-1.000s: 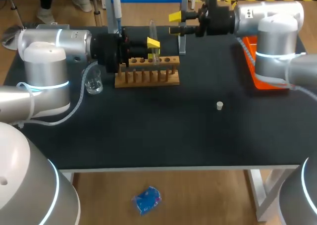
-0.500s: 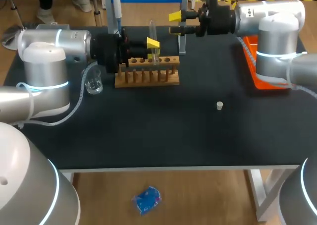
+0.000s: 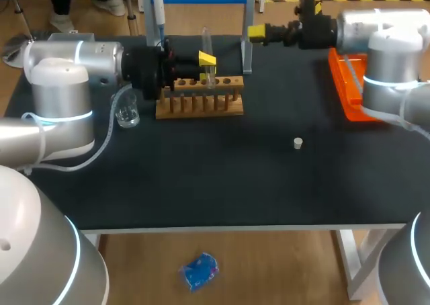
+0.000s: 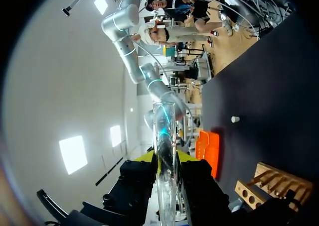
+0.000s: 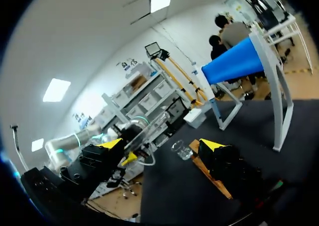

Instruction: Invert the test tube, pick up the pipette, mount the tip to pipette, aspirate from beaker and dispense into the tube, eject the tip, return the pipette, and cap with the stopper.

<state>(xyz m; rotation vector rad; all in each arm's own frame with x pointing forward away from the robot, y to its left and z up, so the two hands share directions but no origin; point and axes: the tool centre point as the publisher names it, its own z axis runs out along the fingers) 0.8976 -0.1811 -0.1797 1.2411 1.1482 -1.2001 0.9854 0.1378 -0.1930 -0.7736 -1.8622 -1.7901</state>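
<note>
Two left fingers (image 4: 141, 159) grip the test tube (image 4: 164, 131).

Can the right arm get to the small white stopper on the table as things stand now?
Probably yes. The stopper lies alone on the bare table, apart from the wooden rack. The right gripper is open and empty, and nothing stands between them.
</note>
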